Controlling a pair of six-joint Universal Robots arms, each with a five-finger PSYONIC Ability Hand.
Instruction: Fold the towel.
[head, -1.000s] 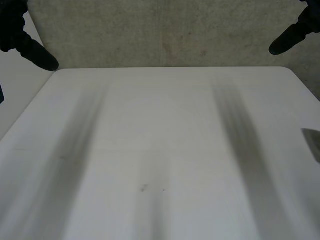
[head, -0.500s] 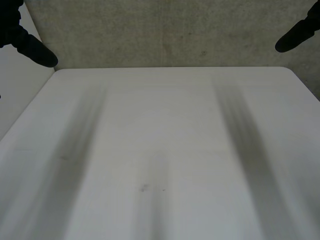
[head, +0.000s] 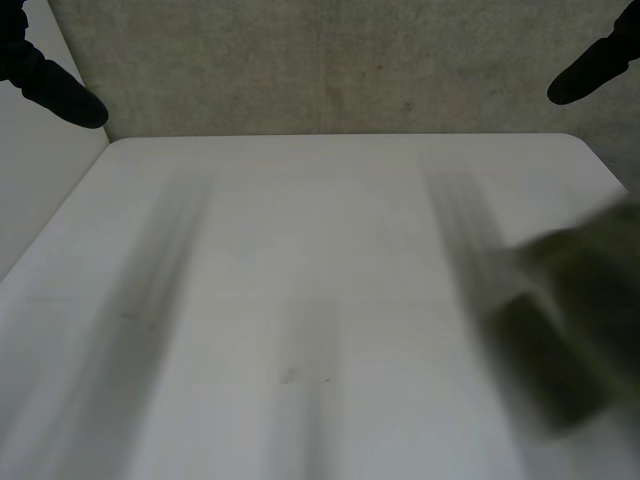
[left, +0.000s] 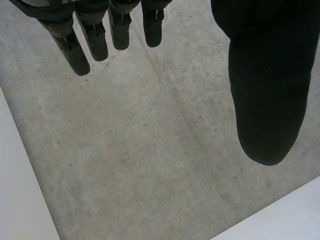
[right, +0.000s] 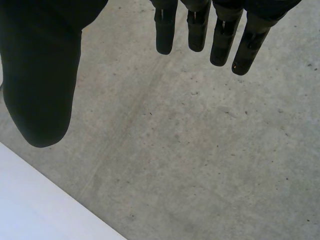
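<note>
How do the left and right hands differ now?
The left hand is beyond the table's far left corner, the right hand beyond its far right. A blurred olive thing, maybe the towel, is nearer the right hand than the left. Both are open, empty, over concrete floor.

The head camera looks down across the white table (head: 300, 250), with the left hand (head: 55, 90) and right hand (head: 590, 70) past its far corners. Each wrist camera peers close along its palm onto grey concrete (left: 150, 150) and table edge, both shared with the head view.

White table (head: 300, 250) w/ rounded corner, grey concrete floor (head: 330, 70) beyond.
</note>
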